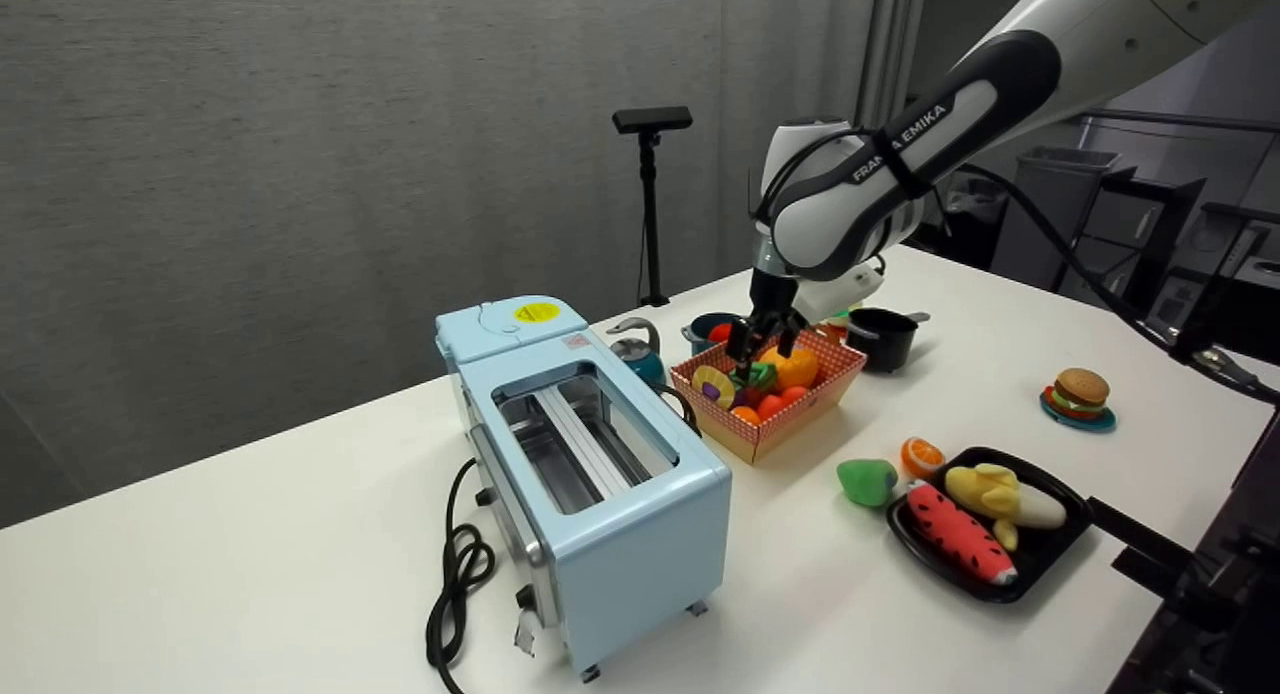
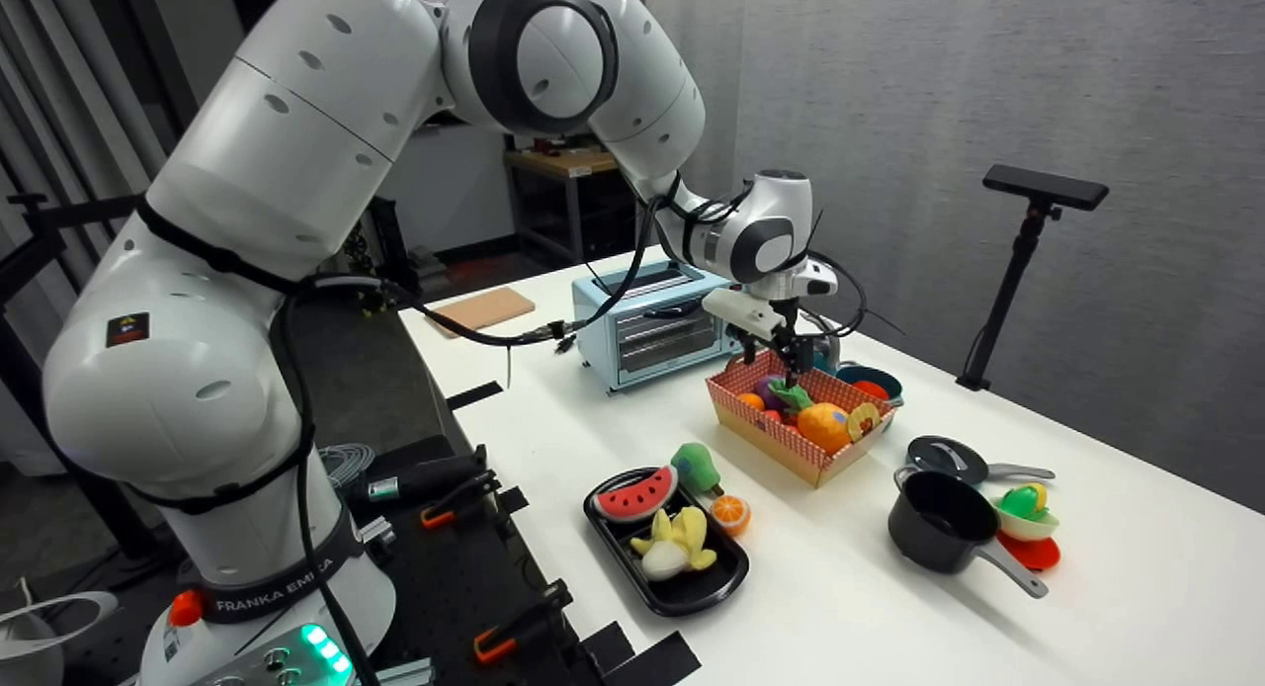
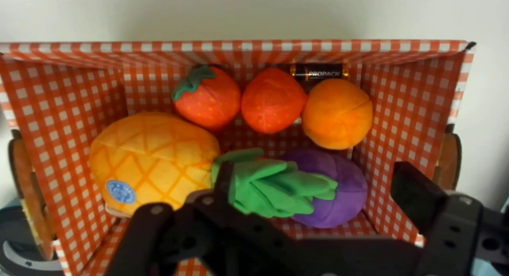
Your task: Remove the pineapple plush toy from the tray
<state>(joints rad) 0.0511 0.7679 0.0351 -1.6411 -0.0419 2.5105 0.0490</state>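
Observation:
The pineapple plush toy lies on its side in the tray. Its yellow body (image 3: 153, 152) is at the left in the wrist view, and its green leaves (image 3: 274, 188) lie over a purple plush (image 3: 350, 188). It also shows in both exterior views (image 1: 795, 367) (image 2: 823, 427). The tray is an orange-red checked bin (image 3: 51, 121) (image 1: 815, 412) (image 2: 759, 443). My gripper (image 3: 320, 184) (image 1: 763, 351) (image 2: 770, 366) is open and points down over the tray. In the wrist view one finger overlaps the base of the leaves; the other is near the tray's right wall. Contact cannot be told.
The tray also holds two red strawberries (image 3: 208, 101) (image 3: 273, 101), an orange plush (image 3: 337, 113) and a battery (image 3: 324, 71). A light-blue toaster (image 1: 650, 564) (image 2: 657, 332), a teal pot (image 2: 880, 377), a black pot (image 1: 880, 340) and a black tray (image 2: 682, 599) stand around it.

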